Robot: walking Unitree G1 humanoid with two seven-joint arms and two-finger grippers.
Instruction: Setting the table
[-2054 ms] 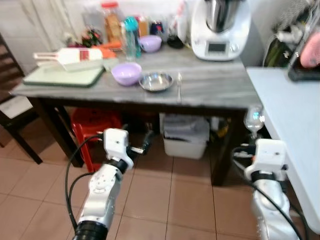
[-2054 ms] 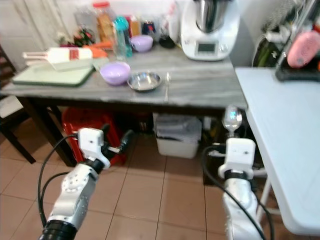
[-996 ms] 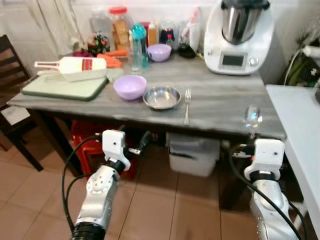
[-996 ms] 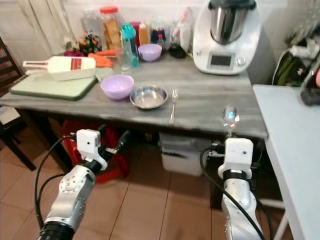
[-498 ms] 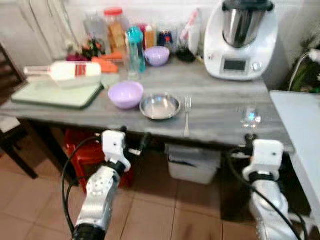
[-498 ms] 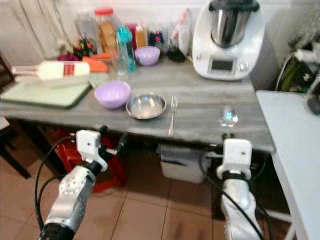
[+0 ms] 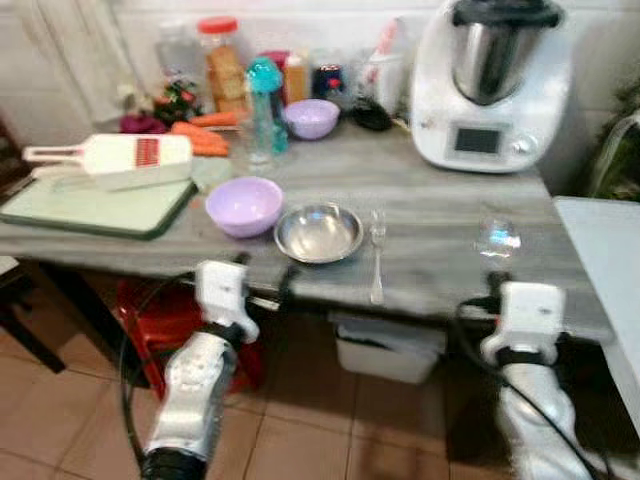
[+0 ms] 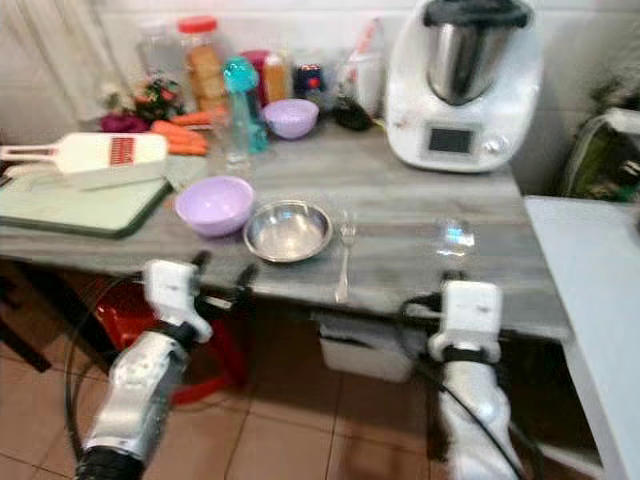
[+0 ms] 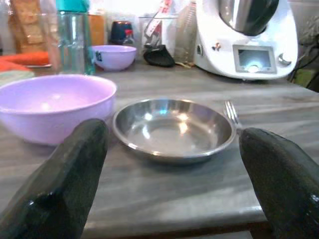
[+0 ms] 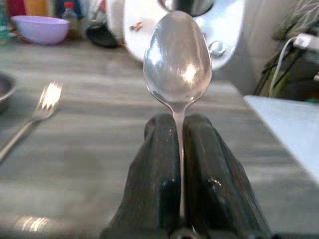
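Grey wooden table [image 7: 440,235] | right gripper [image 10: 178,130] pinching shiny steel spoon [image 10: 177,57] | left gripper [image 9: 172,164] fingers spread, idle | lay spoon at 3 o'clock of steel fork [image 7: 377,255], parallel

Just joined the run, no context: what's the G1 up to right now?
It is setting the table and stands at the grey table. The right gripper is shut on a spoon, held bowl-up at the table's near edge. The left gripper is open, at the near edge in front of the steel bowl. A fork already lies just right of that bowl, with a lilac bowl to its left. The spoon is not yet set down.
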